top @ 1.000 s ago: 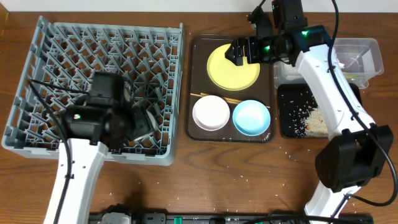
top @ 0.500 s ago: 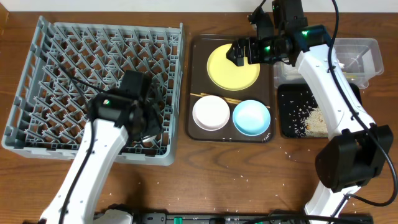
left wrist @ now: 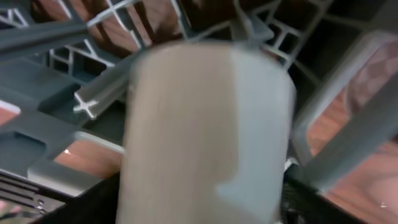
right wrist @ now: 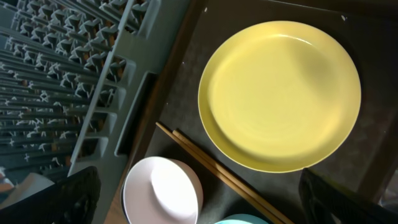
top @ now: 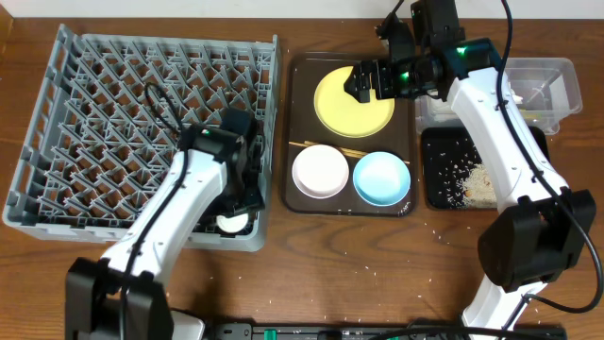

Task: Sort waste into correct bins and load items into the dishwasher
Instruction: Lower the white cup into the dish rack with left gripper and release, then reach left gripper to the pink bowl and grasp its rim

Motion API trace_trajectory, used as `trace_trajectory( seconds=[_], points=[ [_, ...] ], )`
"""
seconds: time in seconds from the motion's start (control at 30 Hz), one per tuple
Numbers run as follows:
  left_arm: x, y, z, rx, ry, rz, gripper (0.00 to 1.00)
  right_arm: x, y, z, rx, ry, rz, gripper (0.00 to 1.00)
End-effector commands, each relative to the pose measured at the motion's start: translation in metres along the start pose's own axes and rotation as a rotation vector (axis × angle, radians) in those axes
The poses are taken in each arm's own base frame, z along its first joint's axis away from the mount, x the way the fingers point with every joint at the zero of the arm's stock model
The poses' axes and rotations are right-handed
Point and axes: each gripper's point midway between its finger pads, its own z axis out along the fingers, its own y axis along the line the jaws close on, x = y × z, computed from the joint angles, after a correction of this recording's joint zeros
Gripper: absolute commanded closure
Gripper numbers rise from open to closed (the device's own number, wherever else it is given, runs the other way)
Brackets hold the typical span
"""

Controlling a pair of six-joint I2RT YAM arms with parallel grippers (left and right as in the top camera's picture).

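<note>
My left gripper (top: 236, 203) is opening around the white cup (top: 229, 224) at the front right corner of the grey dish rack (top: 94, 94). In the left wrist view the cup (left wrist: 205, 124) fills the space between the fingers (left wrist: 199, 208), with rack pegs (left wrist: 93, 102) behind it. My right gripper (top: 363, 80) is open and empty, hovering above the yellow plate (top: 354, 102). The right wrist view shows the plate (right wrist: 280, 93), the wooden chopsticks (right wrist: 211, 165) and the white bowl (right wrist: 163, 190). The light blue bowl (top: 381, 178) sits beside the white bowl (top: 321, 171).
Plate, bowls and chopsticks lie on the dark brown tray (top: 300, 85). Right of it are the clear tub (top: 557, 76) and the black tray (top: 439, 156) holding rice and pale scraps (top: 477, 184). Loose grains (top: 439, 227) dot the table.
My left arm has lowered the white cup at the front right corner of the rack. The right arm has stayed above the plate.
</note>
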Motion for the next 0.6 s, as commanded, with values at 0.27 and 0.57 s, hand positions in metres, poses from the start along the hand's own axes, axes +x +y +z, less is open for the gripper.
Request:
trace_trajectory(
  seconds=[0.27, 0.57],
  points=[
    [-0.011, 0.001, -0.025, 0.007, -0.06, -0.013, 0.16, 0.002, 0.004, -0.001, -0.001, 0.005, -0.025, 0.01],
    [-0.027, -0.051, -0.079, 0.257, -0.278, 0.127, 0.17, -0.001, -0.008, -0.004, 0.051, -0.006, -0.022, 0.01]
  ],
)
